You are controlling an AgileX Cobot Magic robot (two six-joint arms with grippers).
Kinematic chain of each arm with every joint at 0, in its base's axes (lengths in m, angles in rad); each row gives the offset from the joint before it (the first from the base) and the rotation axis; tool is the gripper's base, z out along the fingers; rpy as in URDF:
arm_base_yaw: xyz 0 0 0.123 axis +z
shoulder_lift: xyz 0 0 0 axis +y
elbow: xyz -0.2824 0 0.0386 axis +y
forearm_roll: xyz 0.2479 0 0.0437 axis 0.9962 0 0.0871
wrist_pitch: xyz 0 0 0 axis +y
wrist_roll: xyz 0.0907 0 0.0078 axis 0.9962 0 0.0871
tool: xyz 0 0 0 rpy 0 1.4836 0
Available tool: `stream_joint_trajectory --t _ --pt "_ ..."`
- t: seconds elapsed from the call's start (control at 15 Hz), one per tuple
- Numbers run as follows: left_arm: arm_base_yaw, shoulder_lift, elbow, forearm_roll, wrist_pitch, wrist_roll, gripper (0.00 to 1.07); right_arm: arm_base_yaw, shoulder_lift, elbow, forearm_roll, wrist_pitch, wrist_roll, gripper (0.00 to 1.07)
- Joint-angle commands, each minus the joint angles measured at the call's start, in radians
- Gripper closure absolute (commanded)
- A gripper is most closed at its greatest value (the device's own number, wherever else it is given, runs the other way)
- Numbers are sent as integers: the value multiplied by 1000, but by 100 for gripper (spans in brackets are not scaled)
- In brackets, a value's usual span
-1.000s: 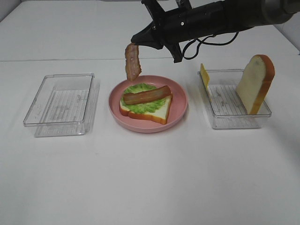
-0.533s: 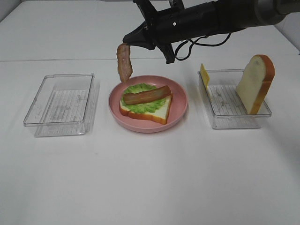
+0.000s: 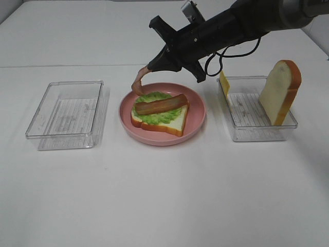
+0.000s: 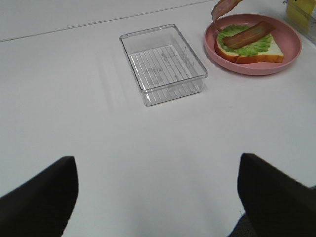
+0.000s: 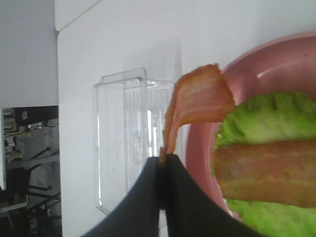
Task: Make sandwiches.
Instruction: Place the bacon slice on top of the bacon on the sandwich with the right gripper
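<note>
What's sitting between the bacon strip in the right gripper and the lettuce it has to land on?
Nothing visible. The right gripper holds the hanging bacon strip over the pink plate, lower end at the lettuce edge. The other bacon strip already lies across the lettuce, leaving only the green beside it free.

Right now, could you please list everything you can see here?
pink plate: 1, pink, table centre
flat bread slice: 1, white, orange-brown crust, on plate
lettuce leaf: 1, green, on that slice
lying bacon strip: 1, brown-red, across the lettuce
held bacon strip: 1, brown-red, dangling over plate's rim
left tray: 1, clear, left of plate
right tray: 1, clear, right of plate
upright bread slice: 1, white, orange-brown crust, in right tray
cheese slice: 1, yellow, at right tray's left wall
table: 1, white, underneath
right gripper: 1, black, shut on held bacon strip
left gripper: 1, black, open, left wrist view only
</note>
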Motion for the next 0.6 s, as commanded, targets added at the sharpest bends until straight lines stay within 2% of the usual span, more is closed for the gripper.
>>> stream_joint_trajectory --t 0.07,0.33,0.47,0.6 --pt "-4 -10 1 -1 -9 1 23 -3 -7 -6 -79 14 67 107" --pt "-4 -10 1 -1 -9 1 23 -1 -72 -6 -400 42 242 107" --pt "-4 -10 1 -1 -9 1 23 -1 -82 -6 -484 113 287 107" --pt "-4 -10 1 -1 -9 1 23 -1 -82 -6 -513 150 298 107"
